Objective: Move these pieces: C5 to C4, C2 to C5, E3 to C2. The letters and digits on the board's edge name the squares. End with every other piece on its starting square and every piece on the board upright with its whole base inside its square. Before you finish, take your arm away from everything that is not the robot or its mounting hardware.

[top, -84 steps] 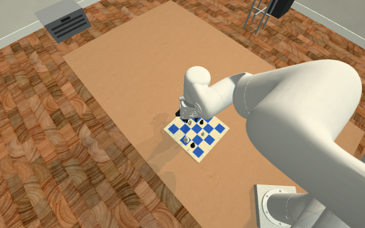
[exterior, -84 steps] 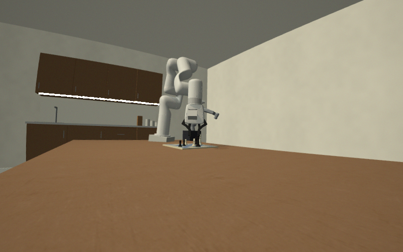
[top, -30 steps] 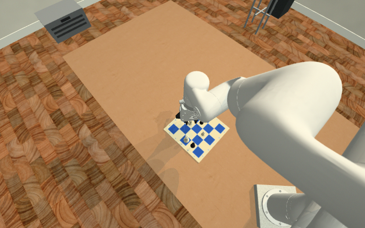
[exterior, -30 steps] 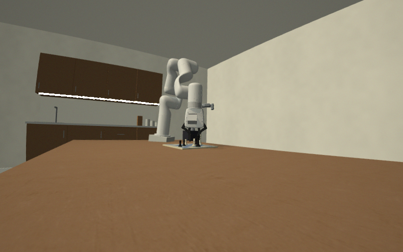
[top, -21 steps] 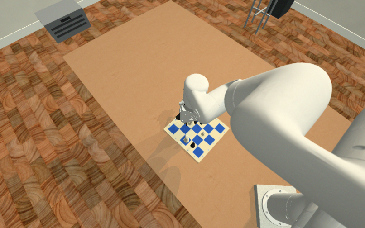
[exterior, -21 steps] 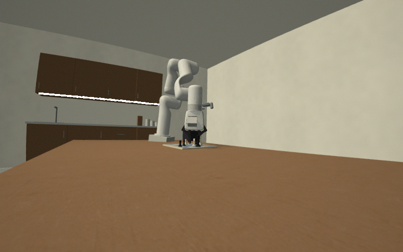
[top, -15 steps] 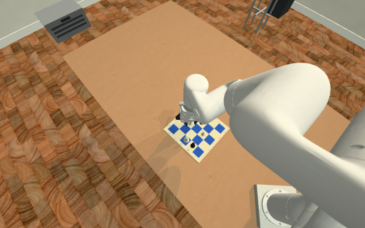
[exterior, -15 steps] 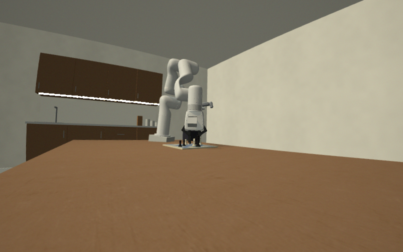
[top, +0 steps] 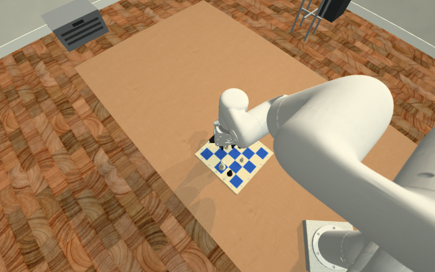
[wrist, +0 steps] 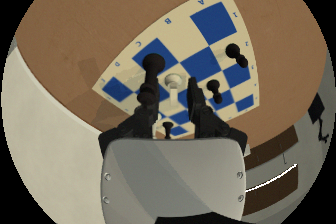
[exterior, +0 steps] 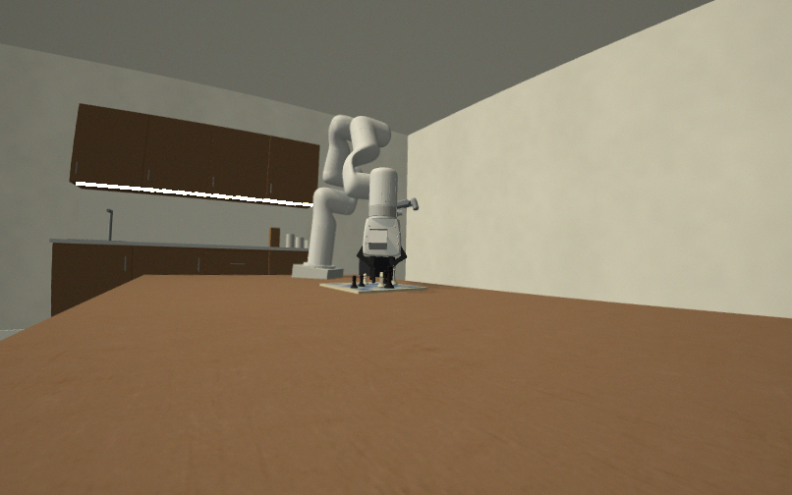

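Wrist view: the gripper (wrist: 172, 97) hangs over the blue-and-cream chessboard (wrist: 214, 17), its fingers partly apart and straddling a pale piece (wrist: 174, 81) without pinching it. A black piece (wrist: 152, 61) stands just beside the left finger, and three more black pieces (wrist: 234, 53) stand elsewhere on the board.
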{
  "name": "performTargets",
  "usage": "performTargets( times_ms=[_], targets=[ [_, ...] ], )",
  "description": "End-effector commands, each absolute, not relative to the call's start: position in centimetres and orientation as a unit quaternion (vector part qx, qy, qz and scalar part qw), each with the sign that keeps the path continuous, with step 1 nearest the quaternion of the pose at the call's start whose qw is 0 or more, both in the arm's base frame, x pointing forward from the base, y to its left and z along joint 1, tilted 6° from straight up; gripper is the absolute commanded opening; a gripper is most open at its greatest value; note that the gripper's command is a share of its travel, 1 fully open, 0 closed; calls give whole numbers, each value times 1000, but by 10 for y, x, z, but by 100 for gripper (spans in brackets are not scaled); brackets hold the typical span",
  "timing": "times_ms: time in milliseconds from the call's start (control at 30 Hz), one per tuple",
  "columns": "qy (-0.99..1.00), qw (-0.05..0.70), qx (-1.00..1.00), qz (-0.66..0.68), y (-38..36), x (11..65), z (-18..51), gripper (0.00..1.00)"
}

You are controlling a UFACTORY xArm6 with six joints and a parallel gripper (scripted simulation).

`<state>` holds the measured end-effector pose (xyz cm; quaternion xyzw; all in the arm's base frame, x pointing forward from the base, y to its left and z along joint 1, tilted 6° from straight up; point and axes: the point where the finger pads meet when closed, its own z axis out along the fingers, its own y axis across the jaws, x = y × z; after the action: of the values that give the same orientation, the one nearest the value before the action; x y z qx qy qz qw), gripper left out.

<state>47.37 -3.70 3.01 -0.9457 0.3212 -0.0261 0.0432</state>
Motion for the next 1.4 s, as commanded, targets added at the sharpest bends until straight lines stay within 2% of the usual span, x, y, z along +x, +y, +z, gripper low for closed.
performTargets(
  times_ms=[0,467,500,1367],
  targets=[
    [321,44,-946,-28,-37,475,32,37],
    [321,44,-946,-28,-37,475,32,37],
    [321,44,-946,-28,-37,475,32,0],
    [321,44,-946,-28,-37,475,32,0]
  ],
)
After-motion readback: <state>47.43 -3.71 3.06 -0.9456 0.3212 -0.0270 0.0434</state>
